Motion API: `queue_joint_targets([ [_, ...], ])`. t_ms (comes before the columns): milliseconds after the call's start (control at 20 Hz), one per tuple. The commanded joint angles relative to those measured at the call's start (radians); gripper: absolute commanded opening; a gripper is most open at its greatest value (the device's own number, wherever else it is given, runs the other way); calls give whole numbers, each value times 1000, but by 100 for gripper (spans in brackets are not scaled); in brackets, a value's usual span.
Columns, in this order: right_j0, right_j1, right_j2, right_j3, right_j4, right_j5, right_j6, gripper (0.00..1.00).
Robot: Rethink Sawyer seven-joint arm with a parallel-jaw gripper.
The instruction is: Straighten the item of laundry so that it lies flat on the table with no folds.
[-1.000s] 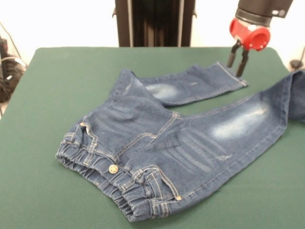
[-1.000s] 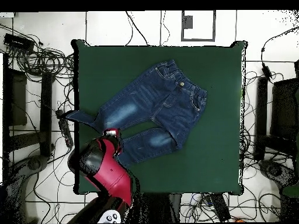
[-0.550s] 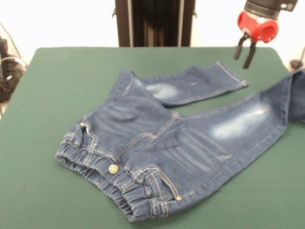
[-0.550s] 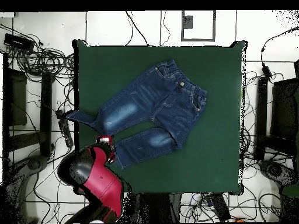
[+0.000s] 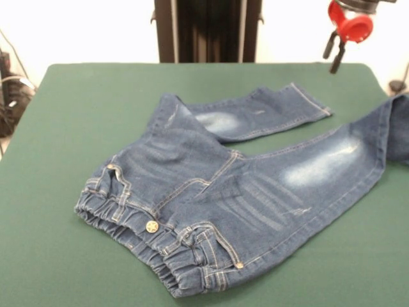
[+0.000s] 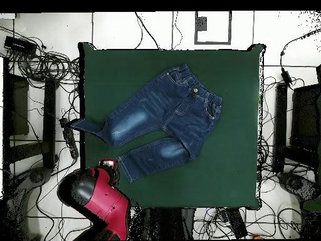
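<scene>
With the claw (image 5: 333, 54) raised, slightly parted and empty, the jeans (image 5: 236, 185) overhung the bench (image 5: 77, 115) at right, so that leg wanted pulling inward.

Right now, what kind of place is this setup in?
Probably a robotics lab or test cell: a green-topped table holds one pair of jeans, tangled cables cover the tiled floor around it, and a red robot arm stands at its edge.
</scene>
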Motion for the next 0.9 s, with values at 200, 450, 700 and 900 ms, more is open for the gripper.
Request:
queue_joint_targets([
  [200, 3, 75, 10, -31, -78, 171, 340, 100],
  [450, -6, 76, 15, -38, -102, 183, 360, 100],
  [700, -13, 82, 15, -52, -119, 189, 379, 100],
  [900, -50, 87, 73, -49, -81, 112, 351, 100],
])
